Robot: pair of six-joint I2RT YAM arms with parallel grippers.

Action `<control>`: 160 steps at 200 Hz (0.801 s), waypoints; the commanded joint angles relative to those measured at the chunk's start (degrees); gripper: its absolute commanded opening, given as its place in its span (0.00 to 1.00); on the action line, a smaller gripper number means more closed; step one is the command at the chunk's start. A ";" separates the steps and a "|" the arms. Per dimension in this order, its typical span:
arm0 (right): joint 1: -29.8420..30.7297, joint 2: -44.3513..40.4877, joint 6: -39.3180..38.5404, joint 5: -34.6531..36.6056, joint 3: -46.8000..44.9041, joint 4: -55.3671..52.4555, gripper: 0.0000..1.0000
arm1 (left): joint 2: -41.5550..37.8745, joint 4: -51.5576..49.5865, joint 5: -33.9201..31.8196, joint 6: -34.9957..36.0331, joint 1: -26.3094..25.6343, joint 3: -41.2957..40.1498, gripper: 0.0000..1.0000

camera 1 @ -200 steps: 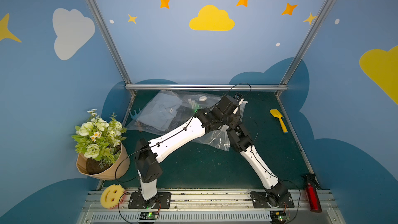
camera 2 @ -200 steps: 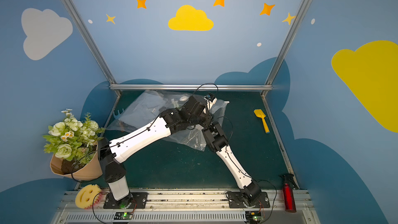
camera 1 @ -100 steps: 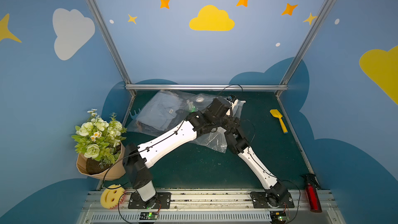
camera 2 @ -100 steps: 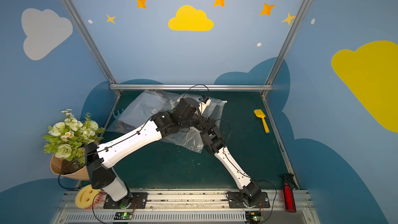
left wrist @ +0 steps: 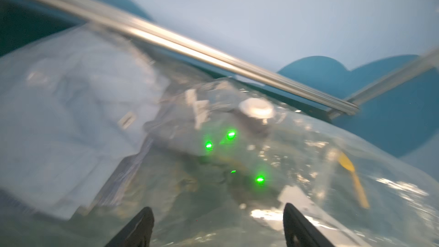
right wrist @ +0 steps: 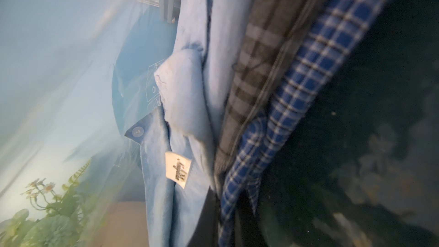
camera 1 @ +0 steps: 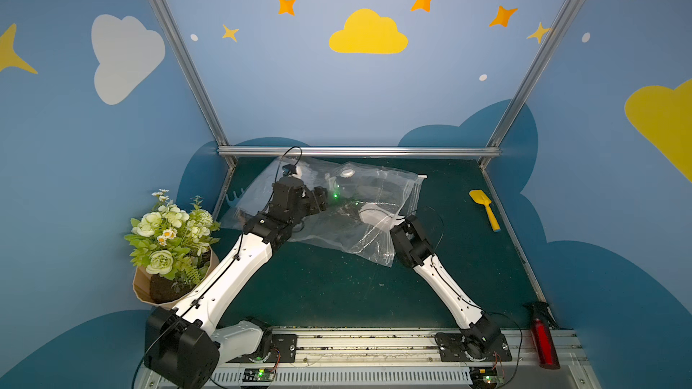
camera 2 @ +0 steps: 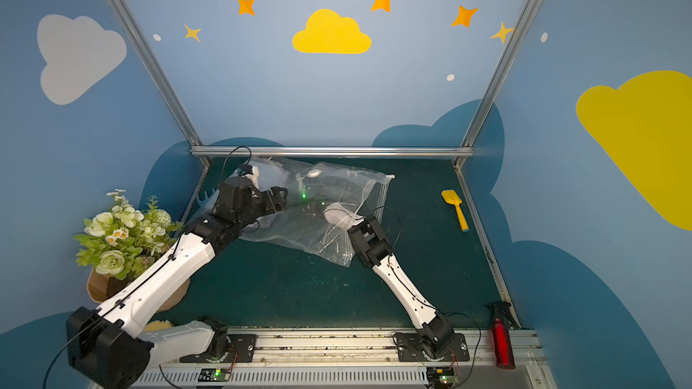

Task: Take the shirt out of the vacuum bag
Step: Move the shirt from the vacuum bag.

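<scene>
Where both top views look down on the green table (camera 1: 337, 293), we see the vacuum bag (camera 1: 378, 196) lying toward the back. The left gripper (camera 1: 324, 199) sits over its left part, and the right gripper (camera 1: 365, 213) is tucked under the clear plastic at its right edge.

In the left wrist view, we find the left gripper's fingers (left wrist: 142, 224) spread wide, facing the bag's white valve (left wrist: 256, 110).

In the right wrist view, we see folded shirts (right wrist: 190, 105) inside the plastic. The right gripper's jaws are at the bottom edge and pressed together on the blue plaid shirt.
</scene>
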 commanded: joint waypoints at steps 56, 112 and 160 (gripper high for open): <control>-3.02 -7.08 -0.48 -0.48 -15.73 2.66 0.00 | 1.39 4.61 -1.65 -9.06 11.45 -11.23 0.64; -5.71 -14.35 -2.09 -1.30 -30.93 6.87 0.00 | 10.63 10.98 -0.28 -11.47 18.12 -12.60 0.32; -8.06 -18.45 -3.13 -2.46 -40.52 9.17 0.00 | 18.76 12.58 1.58 -10.71 21.65 -9.75 0.14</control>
